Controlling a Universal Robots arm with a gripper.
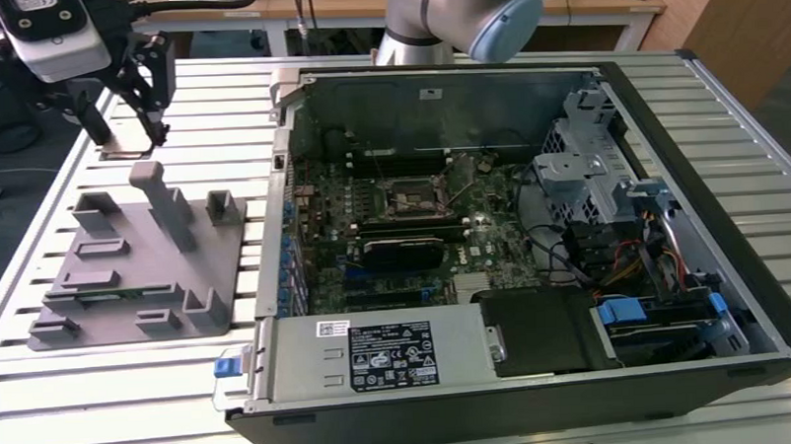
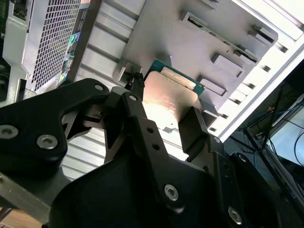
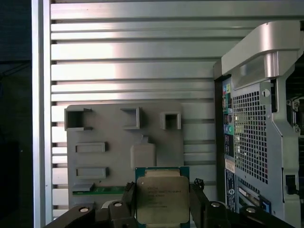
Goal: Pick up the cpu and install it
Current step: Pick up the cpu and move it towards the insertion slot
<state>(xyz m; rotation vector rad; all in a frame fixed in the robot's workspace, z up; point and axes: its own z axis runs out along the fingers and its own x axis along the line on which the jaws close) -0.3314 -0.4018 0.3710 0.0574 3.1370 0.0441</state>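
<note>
The cpu [image 3: 162, 199], a flat square chip with a pale metal top and green rim, sits between my gripper's [image 3: 163, 202] black fingers [image 3: 129, 195], which are shut on its two opposite edges. The second wrist view shows the same grasp on the cpu [image 2: 168, 95]. In the exterior view my gripper [image 1: 129, 133] hangs above the table beyond the far end of the grey tray [image 1: 134, 271], to the left of the open computer case [image 1: 752, 269]. The motherboard's square socket [image 1: 408, 197] lies inside the case, well away from the gripper.
The grey plastic tray [image 3: 95, 128] with upright posts lies on the slatted metal table [image 1: 98, 390]. The case's perforated rear wall [image 3: 251, 128] stands close beside the gripper. A black ribbed block [image 1: 403, 251], cables and a drive cage [image 1: 591, 176] fill the case.
</note>
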